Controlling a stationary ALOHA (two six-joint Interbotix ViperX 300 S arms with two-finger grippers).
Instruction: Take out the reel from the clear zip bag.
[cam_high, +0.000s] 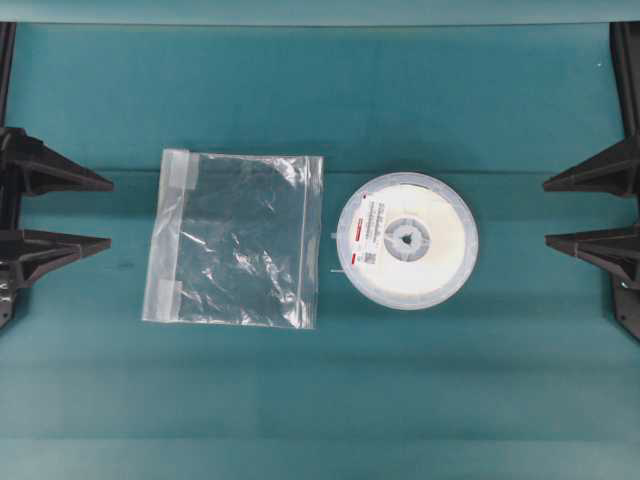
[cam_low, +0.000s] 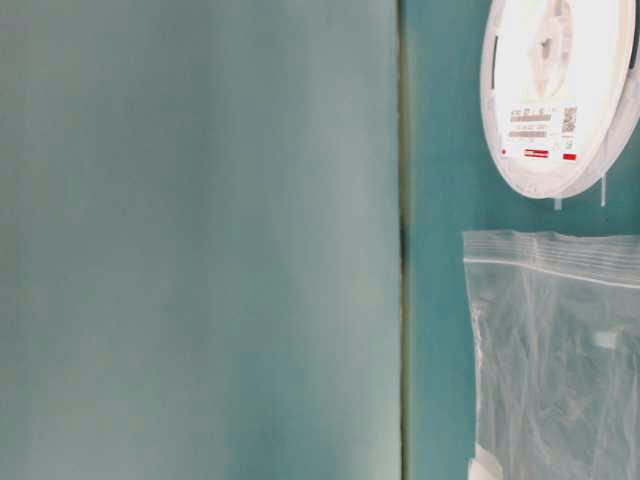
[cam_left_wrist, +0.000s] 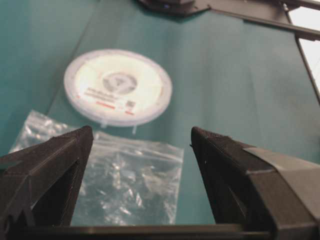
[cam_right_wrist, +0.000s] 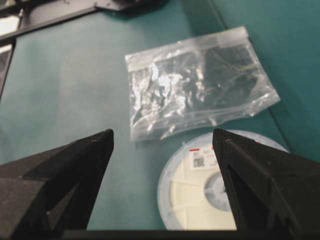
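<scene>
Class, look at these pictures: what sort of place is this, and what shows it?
Probably a robot test bench: a bare teal table, open black grippers at each side (left, right), and only a reel beside a clear zip bag.

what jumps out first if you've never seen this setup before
The white reel lies flat on the teal table, right of centre in the overhead view, fully outside the clear zip bag. The crinkly bag lies just to its left, apart from it and seemingly empty. At the table's edges, the left gripper and right gripper both stand open, holding nothing.
</scene>
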